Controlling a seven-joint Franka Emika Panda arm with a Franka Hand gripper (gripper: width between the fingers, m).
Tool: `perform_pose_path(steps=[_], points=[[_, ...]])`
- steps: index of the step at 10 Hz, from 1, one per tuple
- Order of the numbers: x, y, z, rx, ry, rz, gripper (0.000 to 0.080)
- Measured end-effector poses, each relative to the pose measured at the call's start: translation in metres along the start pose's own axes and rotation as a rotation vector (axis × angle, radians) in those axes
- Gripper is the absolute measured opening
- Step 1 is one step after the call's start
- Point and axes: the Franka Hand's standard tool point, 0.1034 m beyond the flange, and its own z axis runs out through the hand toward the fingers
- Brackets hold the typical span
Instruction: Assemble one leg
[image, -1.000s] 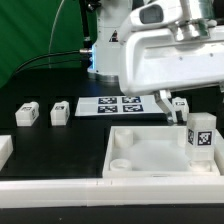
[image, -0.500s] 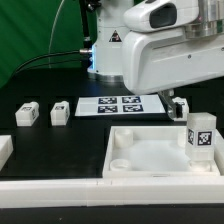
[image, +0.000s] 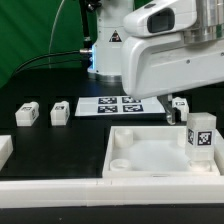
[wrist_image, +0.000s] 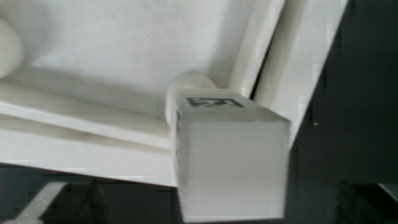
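One leg (image: 201, 135), a white block with a tag on its side, stands upright in the near corner socket of the white tray (image: 140, 160), on the exterior view's right. In the wrist view this leg (wrist_image: 228, 150) fills the middle, its foot in the round socket (wrist_image: 192, 82). My gripper (wrist_image: 222, 212) is above its top end, with dark blurred fingers (wrist_image: 39, 205) wide apart on either side and not gripping it. The arm's white body (image: 170, 55) partly hides the fingers in the exterior view. Three more legs lie on the table, two (image: 27, 114) (image: 60, 112) at the left and one (image: 180, 106) behind the tray.
The marker board (image: 120, 104) lies flat behind the tray. A white part (image: 4, 150) sits at the exterior view's left edge. A white rail (image: 100, 190) runs along the front. A green backdrop stands behind the black table.
The arm's body has shifted slightly to the exterior view's right. The upright leg has stayed in its socket.
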Motion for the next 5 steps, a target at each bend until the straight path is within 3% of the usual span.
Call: perform_pose_path(steps=[2,5], points=[[0.001,0.002,0.004,-0.005,0.019,0.003,0.0649],[-0.004,-0.007,0.017,0.001,0.002,-0.008,0.0649]])
